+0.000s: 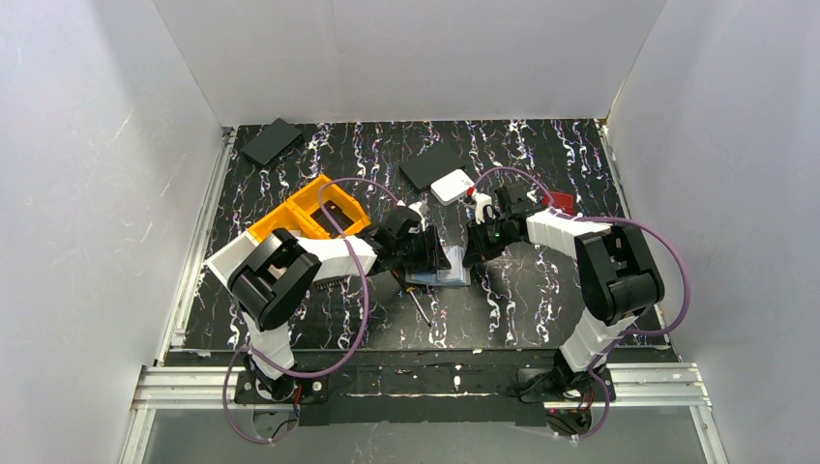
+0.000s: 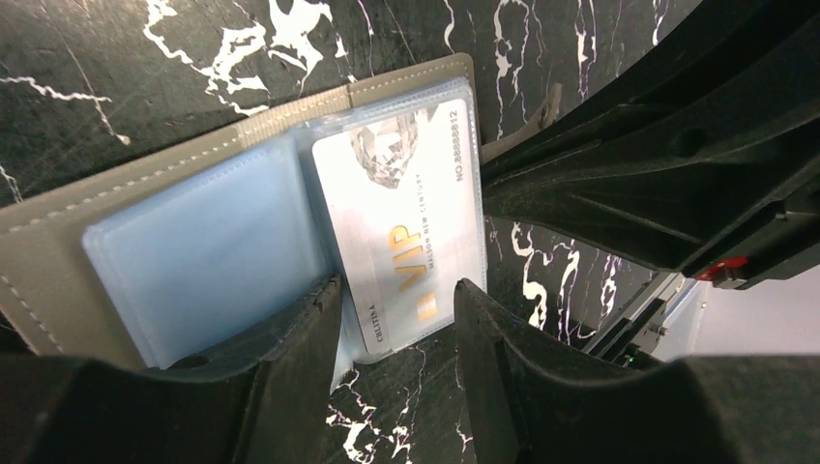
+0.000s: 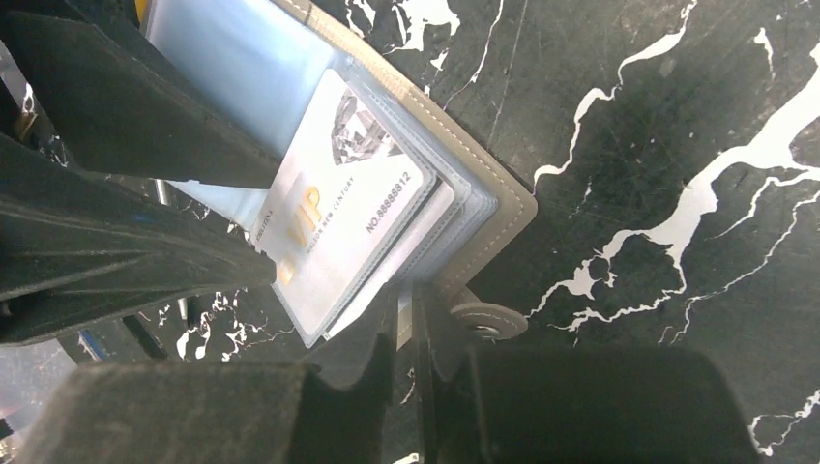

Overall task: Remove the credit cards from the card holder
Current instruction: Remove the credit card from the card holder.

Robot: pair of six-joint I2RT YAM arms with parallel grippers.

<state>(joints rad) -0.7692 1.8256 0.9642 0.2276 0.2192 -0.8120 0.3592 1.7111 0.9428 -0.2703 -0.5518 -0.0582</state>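
Screwdriver (image 1: 418, 307) lies nearest on marble table (image 1: 541, 309), just beside card holder (image 1: 440, 277) mid-table. Holder is open flat, blue sleeves up, VIP credit card (image 2: 406, 213) in sleeve stack on snap tab (image 3: 488, 321) side. Left gripper (image 2: 396, 290) jaws half apart, card's end between fingers; clamped or not, cannot tell. Right gripper (image 3: 406, 309) nearly closed, pinching holder's edge beside tab. Farther back: orange bin (image 1: 305, 217), white box (image 1: 451, 186), black rectangles (image 1: 272, 141).

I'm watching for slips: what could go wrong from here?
The right pincer appears to pinch only the edge of the open taupe folding card holder, so it may slip free. The left pincer straddles the silvery VIP card in its clear plastic sleeve; it might grab the sleeve too, dragging the holder.
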